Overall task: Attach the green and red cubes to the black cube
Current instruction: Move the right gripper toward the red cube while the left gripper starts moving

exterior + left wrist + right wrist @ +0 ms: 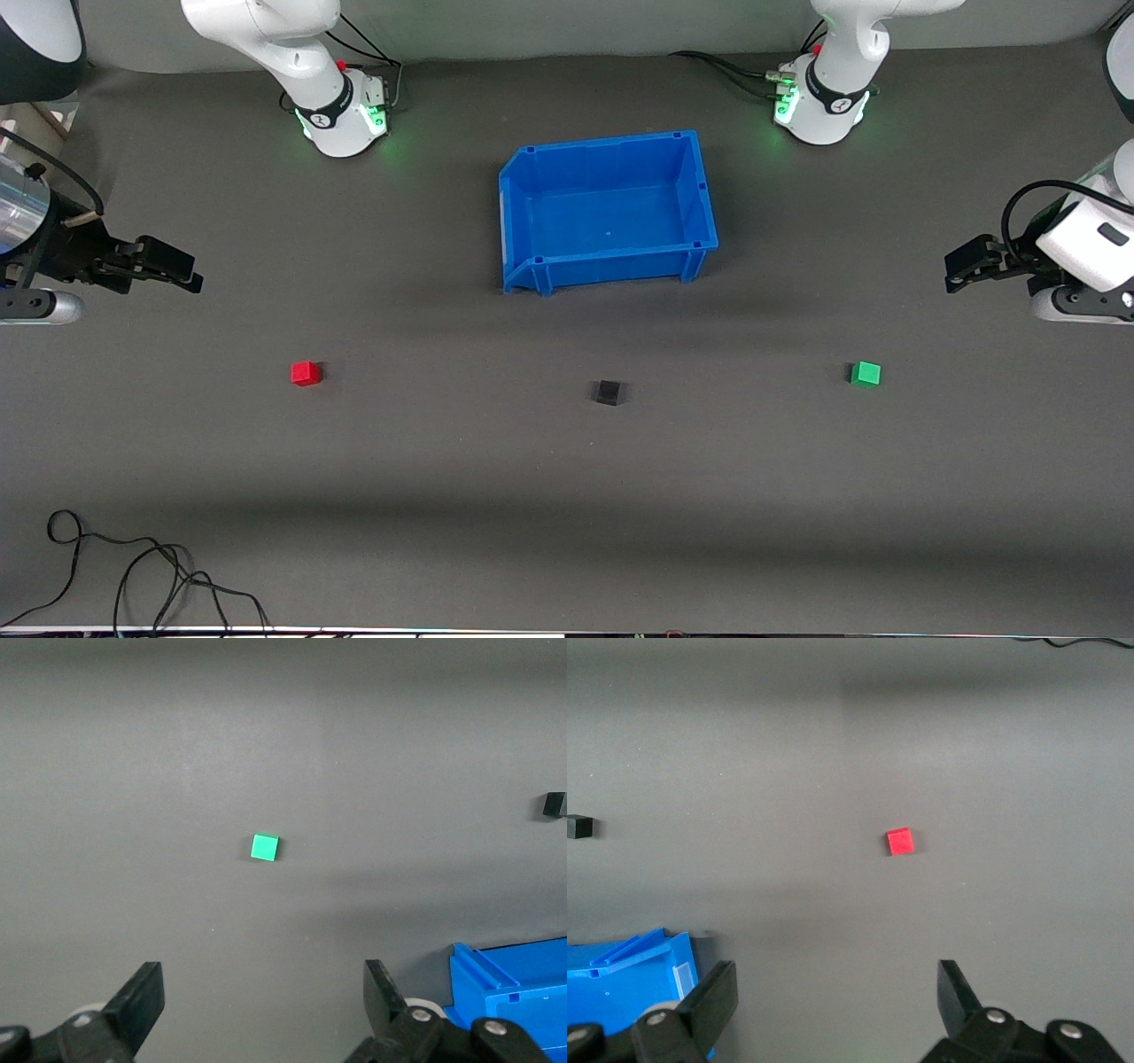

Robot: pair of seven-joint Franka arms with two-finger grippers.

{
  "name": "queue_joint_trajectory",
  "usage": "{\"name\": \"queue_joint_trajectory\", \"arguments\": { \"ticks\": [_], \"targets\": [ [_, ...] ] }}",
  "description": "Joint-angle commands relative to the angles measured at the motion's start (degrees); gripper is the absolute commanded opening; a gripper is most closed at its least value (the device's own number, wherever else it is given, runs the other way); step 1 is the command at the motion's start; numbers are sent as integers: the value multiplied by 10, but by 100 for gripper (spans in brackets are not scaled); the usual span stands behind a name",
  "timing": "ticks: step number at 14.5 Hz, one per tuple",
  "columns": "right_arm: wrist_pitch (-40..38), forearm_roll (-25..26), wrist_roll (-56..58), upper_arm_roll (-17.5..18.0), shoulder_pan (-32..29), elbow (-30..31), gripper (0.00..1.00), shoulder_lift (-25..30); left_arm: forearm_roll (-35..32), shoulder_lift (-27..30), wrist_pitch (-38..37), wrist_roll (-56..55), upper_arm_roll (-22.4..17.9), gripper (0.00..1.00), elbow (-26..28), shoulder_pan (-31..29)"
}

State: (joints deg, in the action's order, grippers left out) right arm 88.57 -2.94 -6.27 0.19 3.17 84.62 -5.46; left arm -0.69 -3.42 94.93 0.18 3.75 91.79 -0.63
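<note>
A black cube (609,392) lies on the grey table, nearer the front camera than the blue bin. A red cube (306,373) lies toward the right arm's end; it also shows in the right wrist view (900,841). A green cube (866,374) lies toward the left arm's end; it also shows in the left wrist view (264,847). The black cube shows at the edge of both wrist views (554,804) (578,826). My left gripper (955,272) (263,1001) is open and empty above the table at its end. My right gripper (190,273) (837,1005) is open and empty at its end.
An empty blue bin (611,261) stands mid-table, between the arm bases and the cubes; a corner of it shows in each wrist view (509,988) (629,970). A black cable (133,567) lies at the table's front corner toward the right arm's end.
</note>
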Motion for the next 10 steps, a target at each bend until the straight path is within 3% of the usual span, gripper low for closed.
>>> {"name": "queue_joint_trajectory", "arguments": {
  "ticks": [1,10],
  "targets": [
    [-4,5,15,1,3,-10,100,-3,6,7,0,0,0,100,2,-7],
    [1,19,46,2,2,-10,100,-6,8,8,-1,-3,4,100,1,-2]
  ]
}}
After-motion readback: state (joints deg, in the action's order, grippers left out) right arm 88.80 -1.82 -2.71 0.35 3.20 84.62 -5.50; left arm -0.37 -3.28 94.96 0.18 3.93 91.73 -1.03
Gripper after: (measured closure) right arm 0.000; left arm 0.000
